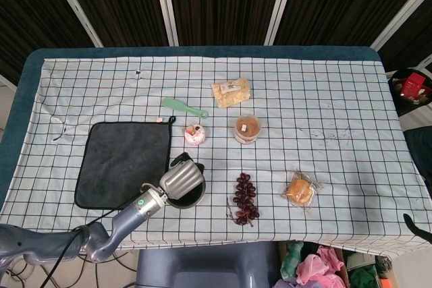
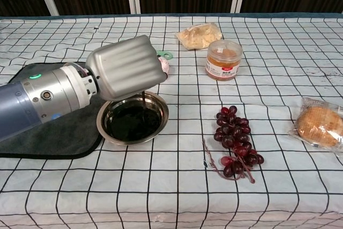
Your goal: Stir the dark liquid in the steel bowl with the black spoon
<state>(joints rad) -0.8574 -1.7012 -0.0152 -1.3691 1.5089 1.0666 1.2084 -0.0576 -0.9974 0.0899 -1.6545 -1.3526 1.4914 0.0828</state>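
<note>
The left robot hand (image 2: 126, 67) hangs knuckles-up over the rear rim of the one steel bowl (image 2: 133, 118), its forearm slanting in from the desk's near-left edge. Its fingers are curled under and clamped on the black spoon (image 2: 144, 102), a thin dark stem dropping from beneath the robot hand into the dark liquid (image 2: 131, 122). The right robot hand is out of sight. Right of the robot hand lie one bunch of grapes (image 2: 235, 145) and one wrapped bun (image 2: 320, 125). Beneath its forearm lies one dark cloth (image 1: 122, 162). Beyond it stand one lidded jar (image 2: 224, 59) and one snack bag (image 2: 199, 34).
</note>
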